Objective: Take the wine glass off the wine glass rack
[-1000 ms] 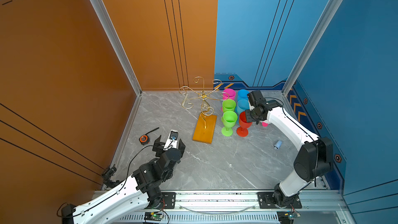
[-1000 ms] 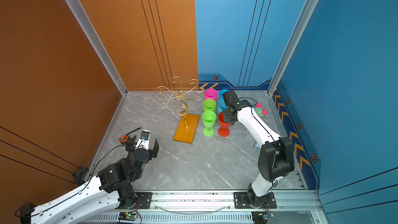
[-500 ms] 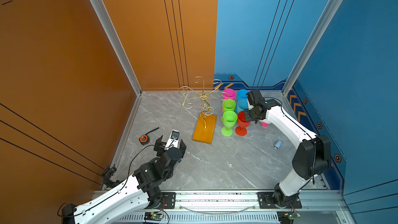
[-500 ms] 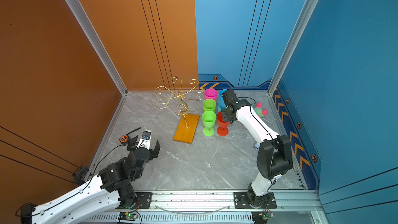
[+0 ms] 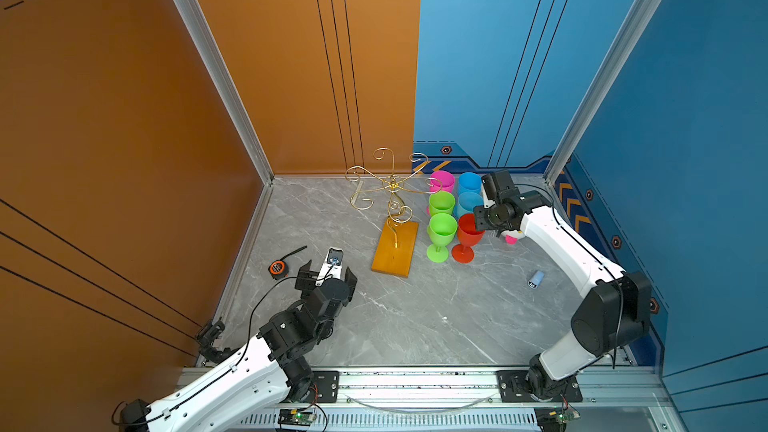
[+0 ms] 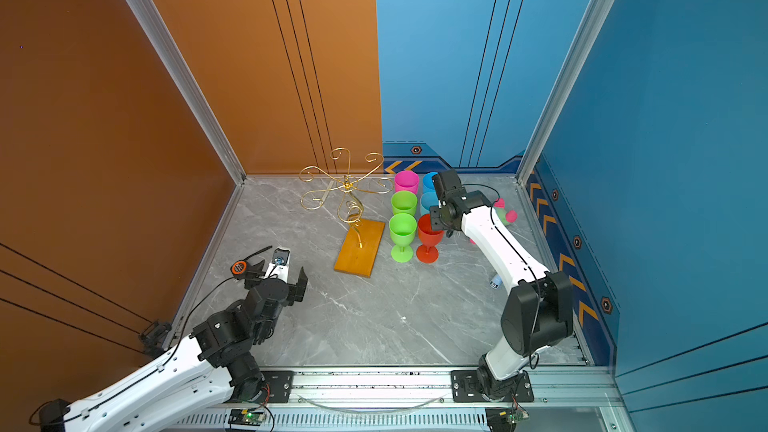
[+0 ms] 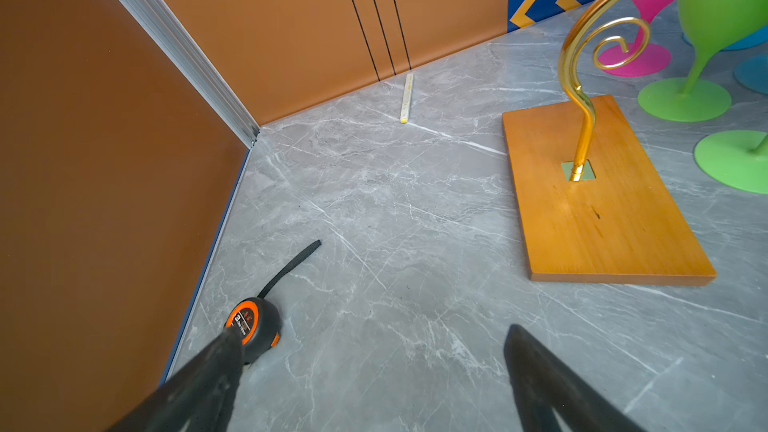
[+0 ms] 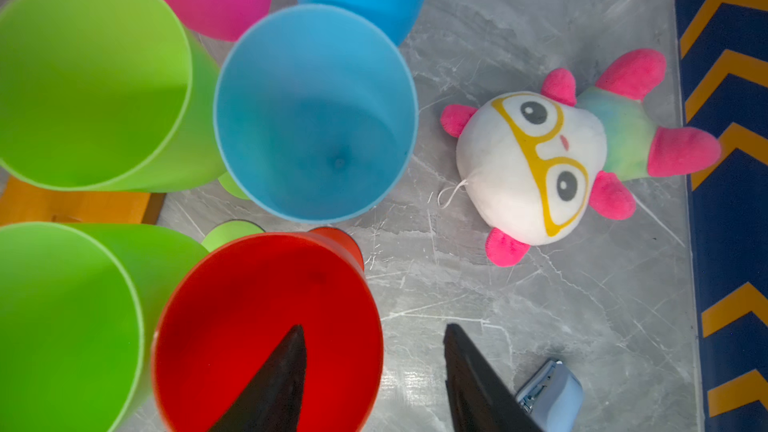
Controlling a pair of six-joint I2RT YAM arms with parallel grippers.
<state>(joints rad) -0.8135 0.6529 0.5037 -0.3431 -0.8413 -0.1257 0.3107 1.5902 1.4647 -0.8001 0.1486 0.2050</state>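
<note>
Red wine glass stands on bench near rack; right hand spread astride its rim, left hand spread, empty.

Left tool, right tool: jaws apart

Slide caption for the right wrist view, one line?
Right gripper, jaws apart astride the rim of the upright red wine glass, with a blue glass and a plush toy nearby.

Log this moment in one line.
rack: empty | red glass: upright | right gripper: open, astride its rim | left gripper: open, empty
</note>
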